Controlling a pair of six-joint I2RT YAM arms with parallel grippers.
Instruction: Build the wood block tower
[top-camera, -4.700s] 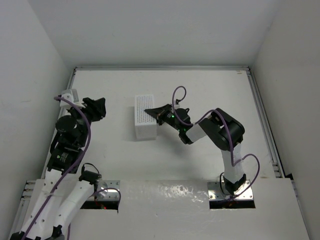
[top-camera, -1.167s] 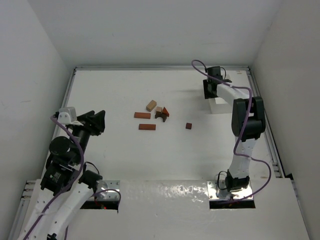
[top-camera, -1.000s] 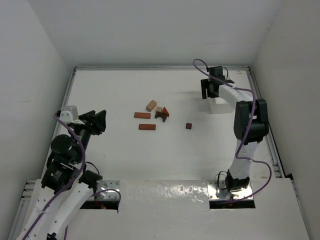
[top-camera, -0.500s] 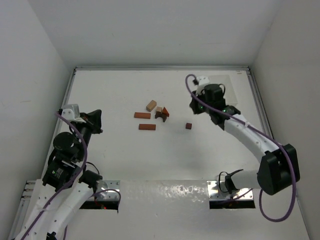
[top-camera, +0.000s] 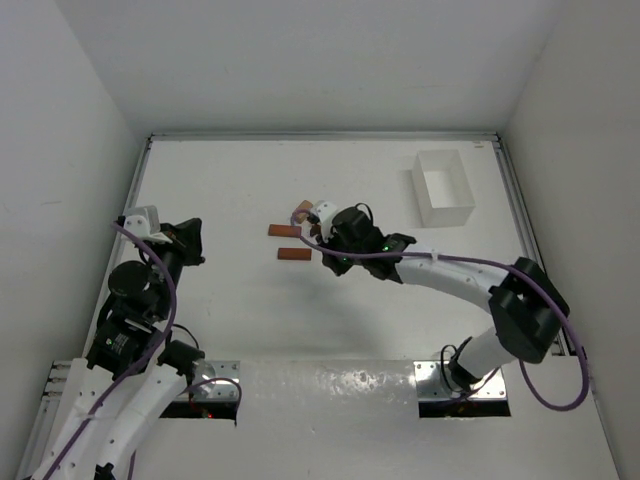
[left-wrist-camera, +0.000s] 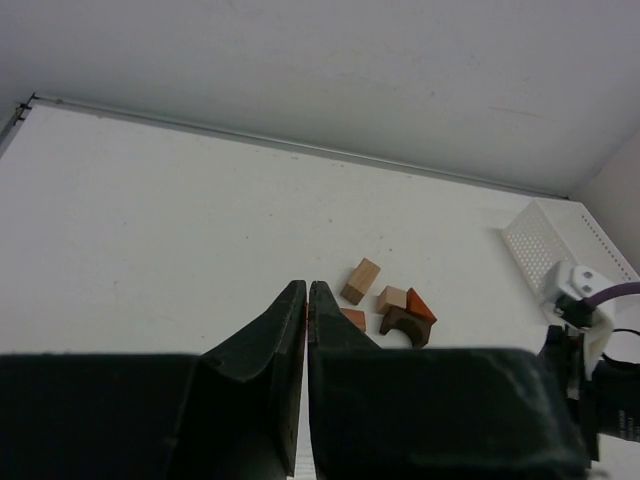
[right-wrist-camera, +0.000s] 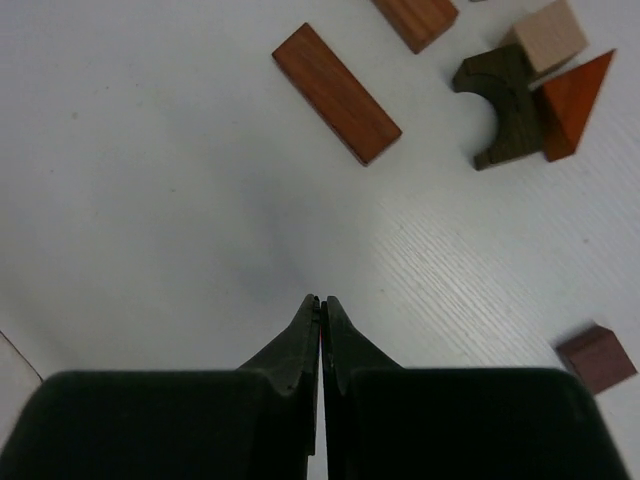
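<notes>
The wooden blocks (top-camera: 294, 254) are lying loose on the table (top-camera: 250, 180), none stacked. The dark arch block (right-wrist-camera: 500, 108) is lying against a pale cube (right-wrist-camera: 546, 35) and a red-orange wedge (right-wrist-camera: 575, 90). In the right wrist view a reddish-brown bar (right-wrist-camera: 337, 93) is lying left of the arch, a second bar (right-wrist-camera: 415, 18) is above it, and a small dark cube (right-wrist-camera: 597, 355) is well apart below. The right gripper (right-wrist-camera: 321, 302) is hovering near the arch over bare table, fingers pressed together and holding nothing. The left gripper (left-wrist-camera: 306, 292) is hanging well apart from the arch, its fingers also meeting and empty. The white box (top-camera: 445, 187) is standing far right of the arch.
</notes>
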